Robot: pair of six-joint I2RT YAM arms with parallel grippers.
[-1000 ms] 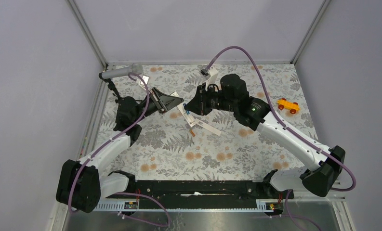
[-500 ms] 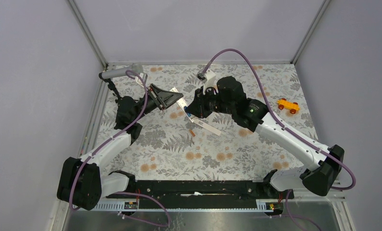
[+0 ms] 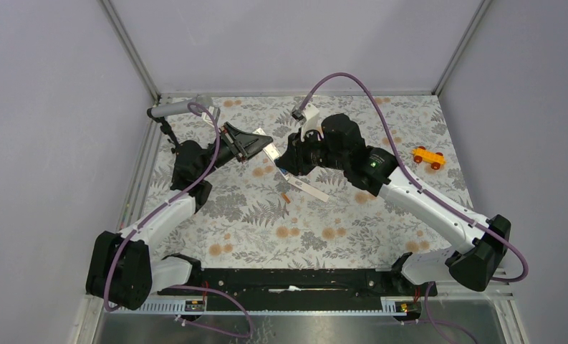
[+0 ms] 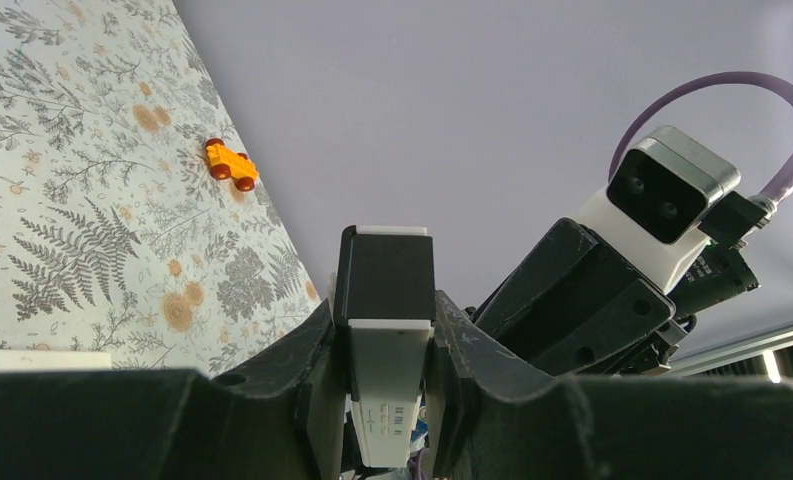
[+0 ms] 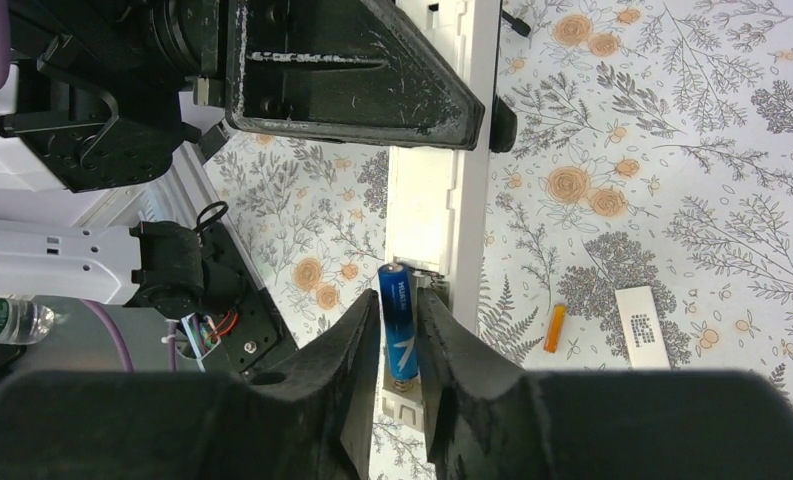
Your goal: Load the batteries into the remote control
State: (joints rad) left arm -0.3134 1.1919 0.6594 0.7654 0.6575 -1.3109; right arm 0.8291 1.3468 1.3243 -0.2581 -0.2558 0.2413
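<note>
Floral cloth point(image 3: 266, 229) covers the table under both arms. The left gripper point(image 4: 388, 340) is clamped on the remote control point(image 5: 430, 215), presenting its open battery slot to the right arm. The right gripper point(image 5: 399, 335) is at that slot, fingers flanking the blue battery point(image 5: 396, 300); whether they pinch it or stand just free, I cannot tell. The battery's long axis runs along the remote's, low in the bay by the spring. The orange battery point(image 5: 555, 328) lies on the cloth beside the white cover point(image 5: 640, 327), nearer the right arm, which looks best placed to fetch it.
</note>
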